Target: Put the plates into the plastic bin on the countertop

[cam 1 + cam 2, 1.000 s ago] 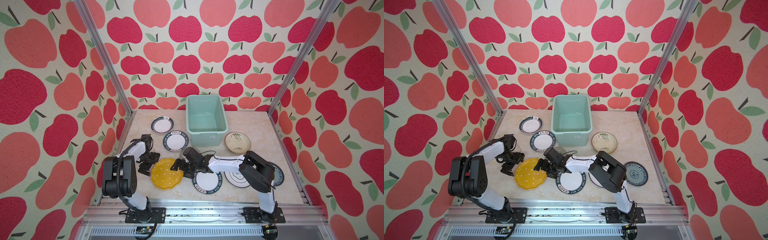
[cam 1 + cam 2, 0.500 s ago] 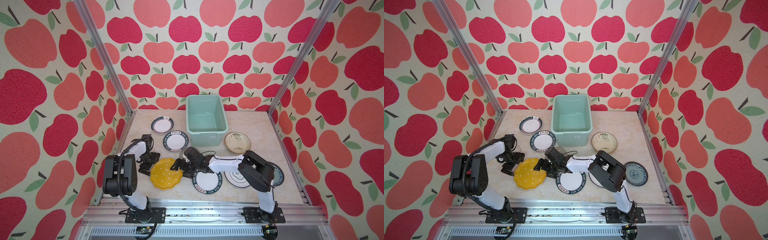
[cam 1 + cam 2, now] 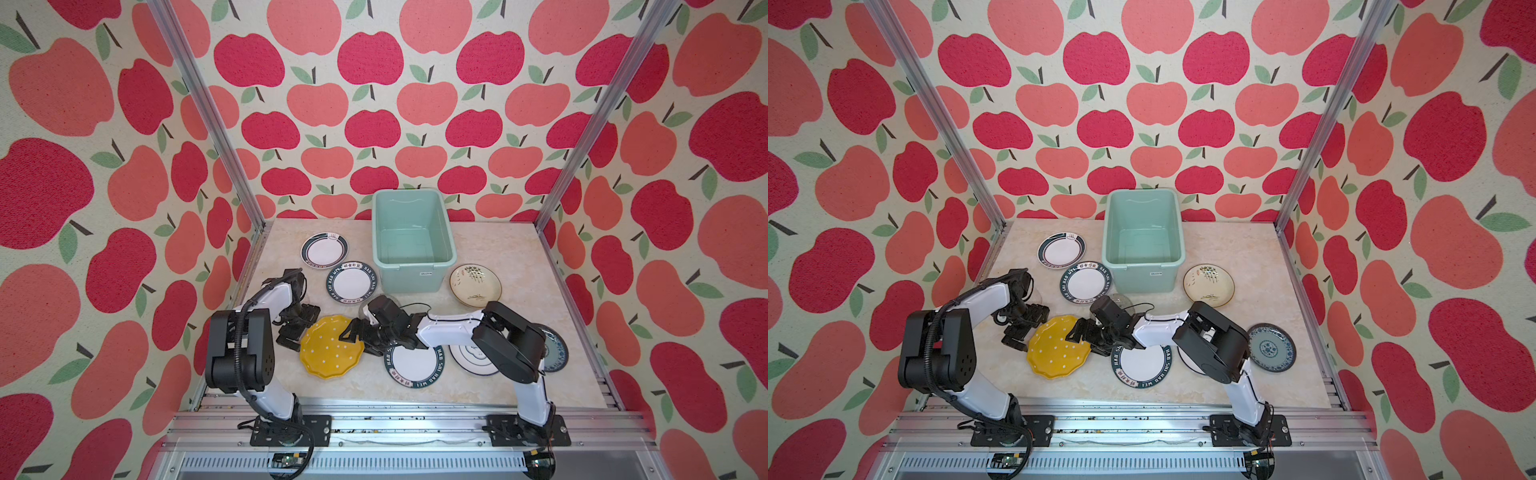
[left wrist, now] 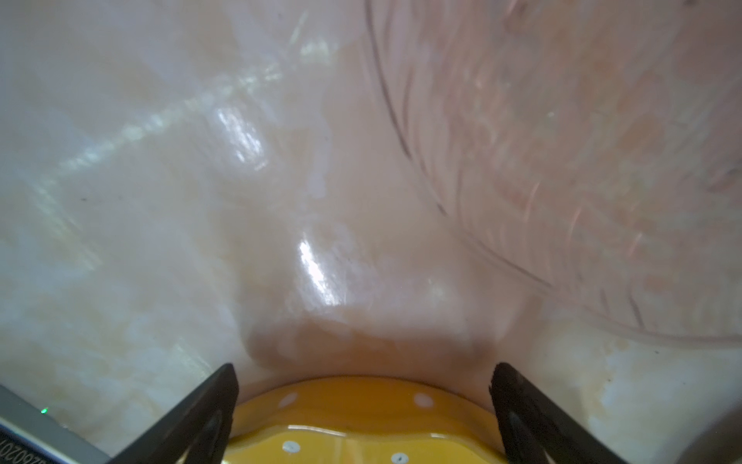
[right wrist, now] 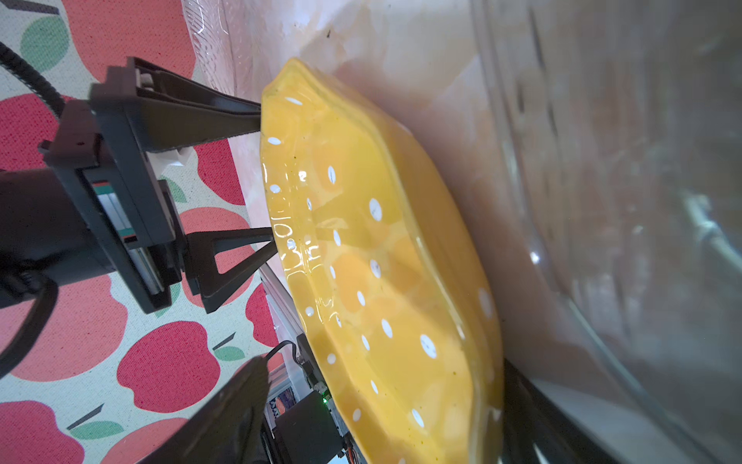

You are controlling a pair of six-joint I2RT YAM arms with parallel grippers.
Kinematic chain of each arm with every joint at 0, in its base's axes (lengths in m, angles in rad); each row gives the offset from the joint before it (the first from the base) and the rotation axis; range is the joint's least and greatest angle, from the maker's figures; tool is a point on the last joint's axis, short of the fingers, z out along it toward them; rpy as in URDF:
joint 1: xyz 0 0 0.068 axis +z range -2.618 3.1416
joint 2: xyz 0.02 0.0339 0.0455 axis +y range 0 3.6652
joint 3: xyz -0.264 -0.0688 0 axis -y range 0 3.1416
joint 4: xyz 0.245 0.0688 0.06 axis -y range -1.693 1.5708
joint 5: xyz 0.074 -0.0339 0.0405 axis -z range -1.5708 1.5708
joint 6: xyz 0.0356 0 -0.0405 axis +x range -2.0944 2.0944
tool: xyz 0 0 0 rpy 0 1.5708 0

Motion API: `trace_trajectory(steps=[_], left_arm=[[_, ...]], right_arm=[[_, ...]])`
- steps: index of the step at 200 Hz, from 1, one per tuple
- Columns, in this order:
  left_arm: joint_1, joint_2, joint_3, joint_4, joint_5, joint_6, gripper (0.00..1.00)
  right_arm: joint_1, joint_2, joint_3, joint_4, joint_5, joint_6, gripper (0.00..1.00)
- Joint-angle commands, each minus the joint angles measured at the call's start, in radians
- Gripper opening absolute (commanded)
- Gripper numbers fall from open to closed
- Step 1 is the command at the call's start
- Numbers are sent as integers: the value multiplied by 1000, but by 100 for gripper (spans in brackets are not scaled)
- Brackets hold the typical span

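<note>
The yellow plate [image 3: 330, 347] lay on the table [image 3: 519, 257]. The left fingers [image 4: 188, 422] were spread wide, their tips against the yellow plate's left rim. The right fingers [image 5: 233, 409] gaped across its opposite rim, one above and one beneath, not yet clamped. The plastic bin [image 3: 411, 262] stood beyond the yellow plate, to its right.

Glazed shine on a polished table [image 4: 160, 201]
The yellow dotted plate [image 5: 373, 281] looks like glossy glazed ceramic with sharp highlights; the table is smooth, reflective and marble-patterned. The glass plate [image 4: 582, 160] is clear and finely ridged. The bin [image 3: 399, 278] looks like smooth satin plastic, the frame rails [image 3: 212, 124] brushed metal, the apple-patterned walls [image 3: 83, 208] matt and grainy.
</note>
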State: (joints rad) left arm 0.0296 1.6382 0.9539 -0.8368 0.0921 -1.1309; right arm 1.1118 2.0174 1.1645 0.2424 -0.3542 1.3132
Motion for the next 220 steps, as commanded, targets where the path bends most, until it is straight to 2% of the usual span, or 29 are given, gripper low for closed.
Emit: trace_trajectory(steps=[1, 106, 135, 174, 203, 220], left_arm=[[-17, 18, -21, -35, 101, -9, 100], [-8, -6, -21, -48, 106, 11, 100], [-5, -12, -20, -54, 111, 19, 100], [2, -28, -11, -73, 106, 37, 100], [6, -59, -1, -90, 109, 51, 100], [6, -85, 11, -109, 101, 54, 100]], right_arm=[[20, 3, 42, 182, -34, -22, 85], [26, -4, 67, 134, -25, -41, 52], [29, -3, 85, 111, -26, -52, 40], [35, -15, 116, 55, -20, -87, 33], [44, -48, 141, -29, 13, -134, 22], [49, -65, 153, -67, 21, -154, 19]])
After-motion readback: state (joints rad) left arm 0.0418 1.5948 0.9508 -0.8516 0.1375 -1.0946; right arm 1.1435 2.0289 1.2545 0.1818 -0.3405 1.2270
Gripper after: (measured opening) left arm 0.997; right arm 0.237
